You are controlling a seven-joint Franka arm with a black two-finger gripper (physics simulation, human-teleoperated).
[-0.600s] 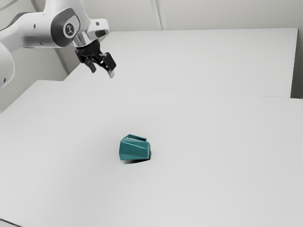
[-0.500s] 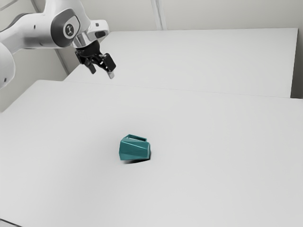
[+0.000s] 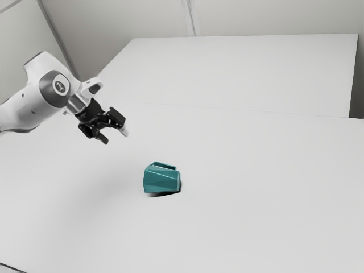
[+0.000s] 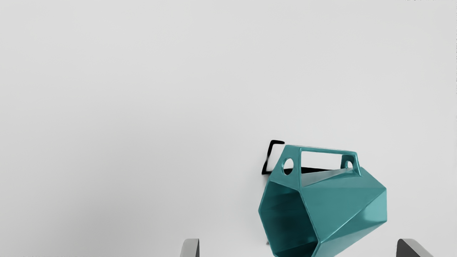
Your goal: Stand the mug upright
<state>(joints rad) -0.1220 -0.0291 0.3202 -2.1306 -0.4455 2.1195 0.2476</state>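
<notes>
Teal and faceted, the mug (image 3: pixel 162 179) is lying on its side on the surface (image 3: pixel 256 199), its mouth (image 4: pixel 289 214) facing roughly toward my arm and its handle (image 4: pixel 328 150) showing. It is staying put while I am bringing the hand (image 3: pixel 114 135) lower and nearer, tilting it as it comes. I am keeping the hand open, gripping nothing; it is still standing apart from the mug, so the righting is still waiting on a grasp.
</notes>
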